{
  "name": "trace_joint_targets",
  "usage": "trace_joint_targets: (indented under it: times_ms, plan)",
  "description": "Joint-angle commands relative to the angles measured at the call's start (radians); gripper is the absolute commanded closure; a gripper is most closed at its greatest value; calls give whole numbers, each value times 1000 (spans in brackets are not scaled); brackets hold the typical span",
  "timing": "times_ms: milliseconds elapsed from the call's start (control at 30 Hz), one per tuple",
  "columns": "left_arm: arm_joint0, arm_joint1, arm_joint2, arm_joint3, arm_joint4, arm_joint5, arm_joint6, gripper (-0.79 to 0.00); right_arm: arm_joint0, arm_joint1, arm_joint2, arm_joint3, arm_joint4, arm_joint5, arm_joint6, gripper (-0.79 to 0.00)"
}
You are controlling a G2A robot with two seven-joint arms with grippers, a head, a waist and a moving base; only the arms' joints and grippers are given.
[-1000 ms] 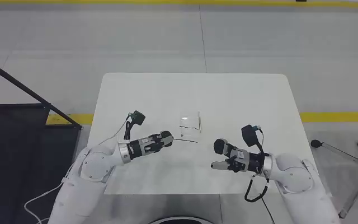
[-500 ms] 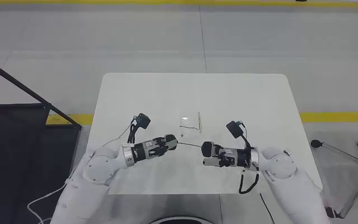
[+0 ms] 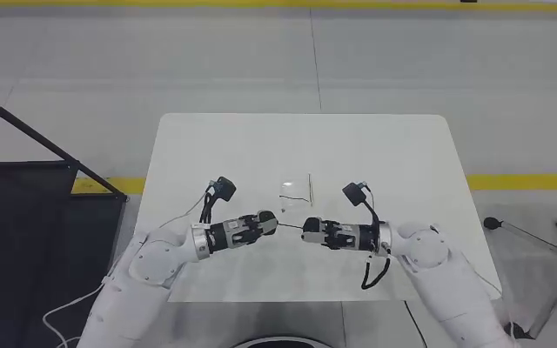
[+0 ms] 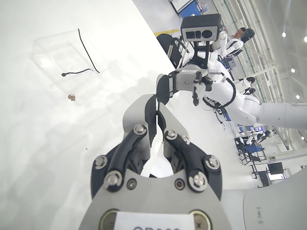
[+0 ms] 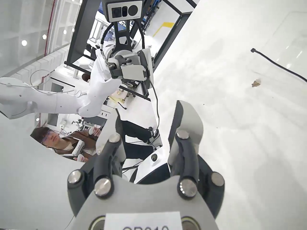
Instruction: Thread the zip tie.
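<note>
A thin black zip tie [image 3: 288,225] sticks out to the right of my left gripper [image 3: 271,224], which is shut on it a little above the white table [image 3: 218,139]. From the left wrist, the strip [image 4: 157,111] stands pinched between the black pads of that gripper [image 4: 157,106]. My right gripper [image 3: 306,232] faces it at the tie's free end, its fingers apart. The same gripper [image 4: 163,91] already reaches over the strip's tip. In its own wrist view the right gripper [image 5: 148,110] is open with the strip's free end between its fingers.
A clear flat tray [image 3: 291,187] lies just behind the grippers with a spare bent black zip tie [image 4: 82,71] on it, its head [image 5: 252,50] toward the left arm. A small brown scrap [image 4: 71,97] lies beside the tray. The table edge [image 3: 305,300] runs close in front.
My right arm has swung left across the table until its gripper meets the free end of the held zip tie. The left gripper edged slightly right, still holding the tie.
</note>
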Motion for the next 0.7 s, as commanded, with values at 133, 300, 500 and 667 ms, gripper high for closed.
trace_joint_targets:
  times_ms: [133,300,500,667]
  plan:
    - [-6,4,9,1,5,2,-1,0,10,0,-10,12,2,7,-2,-326]
    - [-9,7,14,3,6,1,2,0,14,2,-14,13,-10,14,-12,-246]
    - [-10,11,19,3,6,2,6,0,16,4,-17,14,-8,22,-11,-145]
    - [-10,14,22,5,1,-4,10,0,19,6,-20,16,-3,24,-6,-22]
